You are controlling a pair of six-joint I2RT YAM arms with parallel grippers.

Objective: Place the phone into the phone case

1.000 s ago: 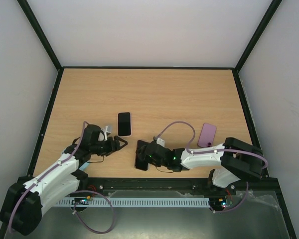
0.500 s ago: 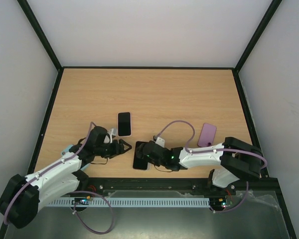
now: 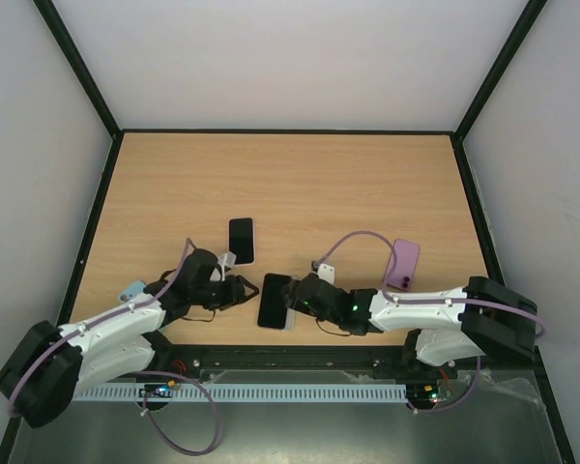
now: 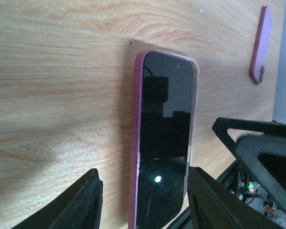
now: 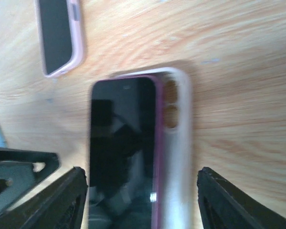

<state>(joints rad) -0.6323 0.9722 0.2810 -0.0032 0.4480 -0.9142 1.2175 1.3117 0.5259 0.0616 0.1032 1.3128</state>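
Note:
A phone [image 3: 271, 301] with a dark screen and purple edge lies screen up near the table's front edge. It rests off to one side on a clear phone case [image 5: 177, 143], whose camera holes stay uncovered beside it. In the left wrist view the phone [image 4: 163, 143] lies between the fingers of my left gripper [image 4: 143, 193]. That gripper is open; one finger [image 4: 207, 202] stands against the case's edge and the other is apart from the phone. My right gripper [image 5: 140, 195] is open too and straddles the phone [image 5: 121, 143] and case from the opposite end, with gaps on both sides.
A second phone [image 3: 241, 240] in a pale pink case lies just behind the two grippers. A pink case [image 3: 403, 262] lies face down at the right. My left gripper [image 3: 244, 289] and right gripper [image 3: 295, 296] face each other closely across the phone.
My left gripper has slid right up to the phone and its jaws have narrowed. The right arm has shifted, and the phone and case have stayed in about the same place.

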